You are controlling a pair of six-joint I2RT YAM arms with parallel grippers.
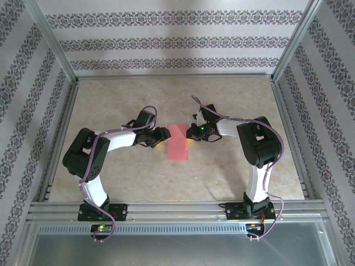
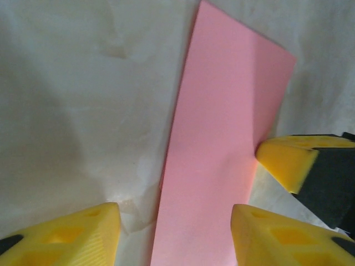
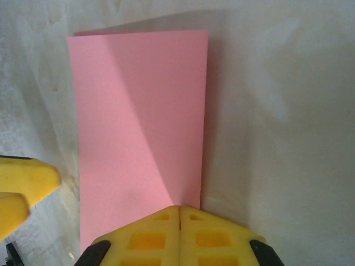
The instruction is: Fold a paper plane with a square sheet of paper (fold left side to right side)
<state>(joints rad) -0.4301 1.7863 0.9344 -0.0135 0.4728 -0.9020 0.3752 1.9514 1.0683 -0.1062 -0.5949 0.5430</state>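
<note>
The square sheet of paper (image 1: pixel 177 142) lies flat on the table, doubled over into a narrow salmon-pink rectangle, long side running away from the arms. My left gripper (image 1: pixel 160 138) is at its left edge. In the left wrist view this gripper (image 2: pixel 175 238) is open, its yellow fingers standing either side of the pink strip (image 2: pixel 222 138) just above it. My right gripper (image 1: pixel 192 133) is at the strip's right edge. In the right wrist view it (image 3: pixel 180 210) is shut, tips together and resting on the paper (image 3: pixel 138 122) close to its right-hand edge.
The marble-patterned table top (image 1: pixel 127 177) is ringed by an aluminium frame (image 1: pixel 172 209) and patterned walls. A yellow finger of the right gripper (image 2: pixel 285 160) reaches into the left wrist view at the paper's far edge.
</note>
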